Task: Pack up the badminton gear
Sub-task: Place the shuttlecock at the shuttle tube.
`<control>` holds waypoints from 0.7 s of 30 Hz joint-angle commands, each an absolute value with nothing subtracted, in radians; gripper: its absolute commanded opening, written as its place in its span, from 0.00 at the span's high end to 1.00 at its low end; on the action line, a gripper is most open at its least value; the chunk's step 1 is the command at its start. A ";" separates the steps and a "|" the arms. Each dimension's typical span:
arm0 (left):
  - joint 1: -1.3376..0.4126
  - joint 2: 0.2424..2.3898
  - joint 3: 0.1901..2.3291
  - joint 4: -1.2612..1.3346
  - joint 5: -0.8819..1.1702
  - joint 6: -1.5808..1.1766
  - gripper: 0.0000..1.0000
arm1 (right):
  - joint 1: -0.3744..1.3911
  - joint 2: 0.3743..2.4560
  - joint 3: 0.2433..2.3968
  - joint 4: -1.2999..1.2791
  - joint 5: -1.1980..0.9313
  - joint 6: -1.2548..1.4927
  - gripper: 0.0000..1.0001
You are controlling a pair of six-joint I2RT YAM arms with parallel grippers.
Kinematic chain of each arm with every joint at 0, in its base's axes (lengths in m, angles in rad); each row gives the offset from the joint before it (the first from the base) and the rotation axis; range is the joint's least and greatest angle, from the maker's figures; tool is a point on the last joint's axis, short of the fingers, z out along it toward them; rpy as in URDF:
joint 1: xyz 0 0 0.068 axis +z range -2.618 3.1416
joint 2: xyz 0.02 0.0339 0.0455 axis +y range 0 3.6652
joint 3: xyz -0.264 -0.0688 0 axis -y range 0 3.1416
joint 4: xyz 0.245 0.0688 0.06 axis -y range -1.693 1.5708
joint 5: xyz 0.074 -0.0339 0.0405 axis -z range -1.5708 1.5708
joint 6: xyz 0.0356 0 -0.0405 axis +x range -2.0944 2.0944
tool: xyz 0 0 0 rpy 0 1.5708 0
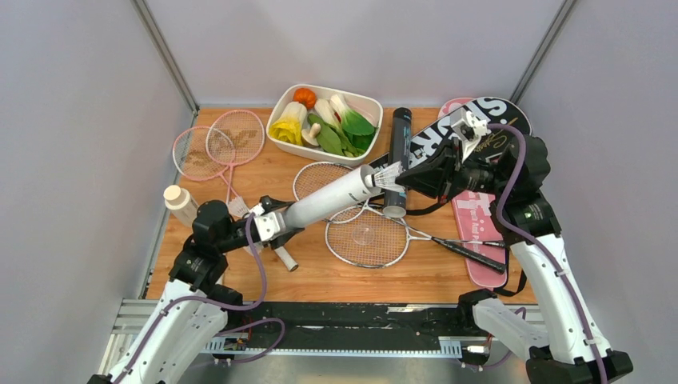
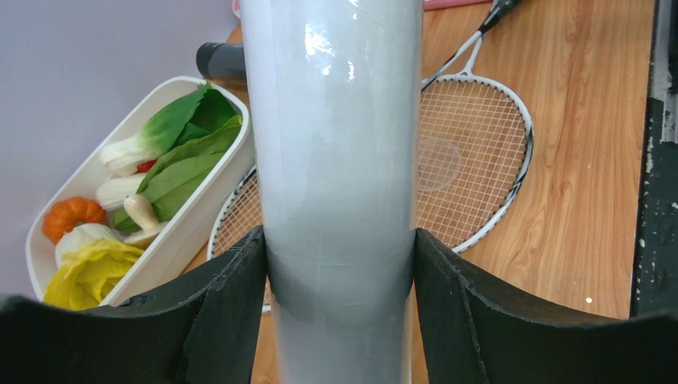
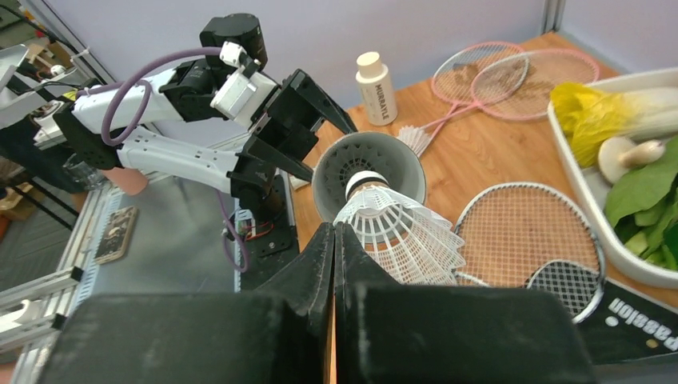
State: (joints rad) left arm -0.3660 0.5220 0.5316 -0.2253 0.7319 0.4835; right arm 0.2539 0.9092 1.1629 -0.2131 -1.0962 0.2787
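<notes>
Surface: a wooden board [image 1: 320,276] inside grey walls; pink racquets [image 1: 216,144] at its far left corner, silver racquets [image 1: 368,236] in the middle, black cover [image 1: 480,120] and pink cover [image 1: 476,232] along the right edge.
Left claw [image 2: 339,248]: fingers spread wide and clamped round the white tube [image 1: 332,198] near its lower end, holding it lifted and slanted over the middle of the surface, mouth towards the right edge.
Tube mouth: open; something ribbed sits deep inside, too dark to name.
Shuttlecock [image 3: 396,228]: in the air, cork nose at the tube's mouth, feather skirt trailing towards the right.
Right claw [image 3: 333,232]: fingers pressed together, pinching the skirt's edge.
Step in hand: likely feeding the shuttlecock cork-first into the tube.
Doing it well: hold the tube steady, centre the cork on the bore, and push along the tube's slant rather than downward. Let go only once the skirt's rim is inside.
Risk: an off-centre push would catch the feathers on the lip and crush them.
</notes>
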 commanded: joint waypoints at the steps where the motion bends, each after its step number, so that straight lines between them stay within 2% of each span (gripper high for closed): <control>1: -0.364 0.560 0.589 -0.164 0.833 0.535 1.00 | 0.262 0.935 1.151 -0.212 -1.151 0.305 1.00; 8: -0.364 0.623 0.641 -0.181 0.846 0.564 1.00 | 0.321 0.981 1.168 -0.218 -1.138 0.320 1.00; 21: -0.365 0.562 0.605 -0.211 0.840 0.606 1.00 | 0.477 1.048 1.175 -0.216 -1.072 0.287 1.00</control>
